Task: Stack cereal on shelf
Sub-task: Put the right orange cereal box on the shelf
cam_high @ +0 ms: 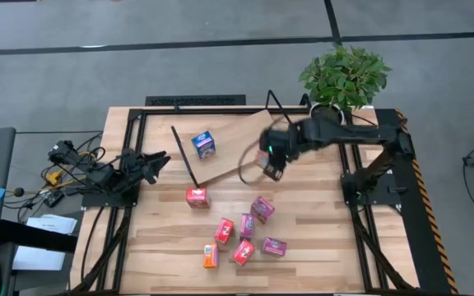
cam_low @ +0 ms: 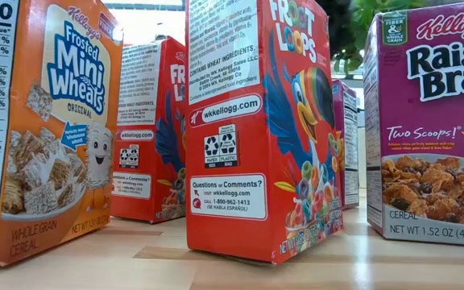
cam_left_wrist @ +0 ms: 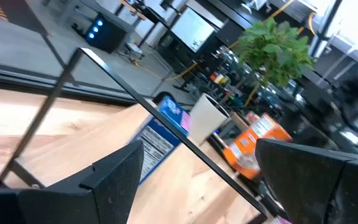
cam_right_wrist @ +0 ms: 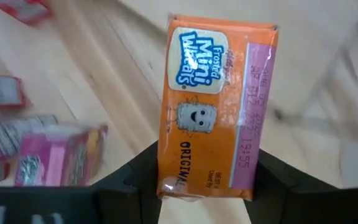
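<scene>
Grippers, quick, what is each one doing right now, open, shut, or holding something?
Left gripper: open, holding nothing, waiting at the table's left edge.
Right gripper: shut on an orange Mini-Wheats box, over the shelf.

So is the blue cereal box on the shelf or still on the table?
On the shelf: the blue cereal box sits on the shelf.

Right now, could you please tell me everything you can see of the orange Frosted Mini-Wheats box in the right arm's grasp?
The small orange cardboard Frosted Mini-Wheats box is held in the right pincer, one dark finger against each long side. Its end panel faces the wrist camera: blue logo, a smiling wheat-biscuit figure, the word ORIGINAL, and a pink strip with a printed date. From above, it hangs above the table over the lower edge of the tilted light plywood shelf board, apart from the other boxes.
</scene>
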`<state>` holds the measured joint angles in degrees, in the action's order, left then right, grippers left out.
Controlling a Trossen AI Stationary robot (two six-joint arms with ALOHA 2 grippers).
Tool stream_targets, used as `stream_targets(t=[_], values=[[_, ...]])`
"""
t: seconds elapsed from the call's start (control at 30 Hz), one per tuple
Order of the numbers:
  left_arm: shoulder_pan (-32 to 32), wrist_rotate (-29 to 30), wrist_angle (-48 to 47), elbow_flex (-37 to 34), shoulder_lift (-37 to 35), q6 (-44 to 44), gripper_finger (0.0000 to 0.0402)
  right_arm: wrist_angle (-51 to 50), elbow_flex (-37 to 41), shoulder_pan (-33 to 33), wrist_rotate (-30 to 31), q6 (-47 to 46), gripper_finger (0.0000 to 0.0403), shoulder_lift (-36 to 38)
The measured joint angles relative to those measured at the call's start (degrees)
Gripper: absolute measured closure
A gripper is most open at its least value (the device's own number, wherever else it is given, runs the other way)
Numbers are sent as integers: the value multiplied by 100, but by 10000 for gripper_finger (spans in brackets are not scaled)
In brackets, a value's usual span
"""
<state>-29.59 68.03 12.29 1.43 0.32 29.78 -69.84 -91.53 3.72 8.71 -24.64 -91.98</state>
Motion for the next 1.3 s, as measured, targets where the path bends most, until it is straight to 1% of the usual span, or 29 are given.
stream_targets(t=[0.1,0.2,0.33,0.5,0.6,0.73,0.9,1.1,1.3], values=[[-2,-31,0,0,0,14,101,409,-119,351,-282,1169,196,-165],[-1,-10,0,0,0,93,101,575,-486,568,-439,2322,195,-494],[0,-24,1,0,0,222,101,591,-1226,744,-551,3667,198,-1075],[-1,5,2,0,0,289,101,691,-2187,809,-1266,5212,205,-1824],[-1,97,-1,0,2,289,101,657,-2677,800,-1482,5880,208,-2270],[-1,246,0,0,2,289,101,665,-3166,771,-1510,6442,205,-2800],[0,249,2,0,2,289,101,668,-3615,753,-1570,6709,198,-3310],[-1,322,-2,0,2,220,101,647,-3923,764,-1615,6824,203,-3626],[0,319,-33,0,2,199,101,700,-3936,824,-1604,6824,207,-3677]])
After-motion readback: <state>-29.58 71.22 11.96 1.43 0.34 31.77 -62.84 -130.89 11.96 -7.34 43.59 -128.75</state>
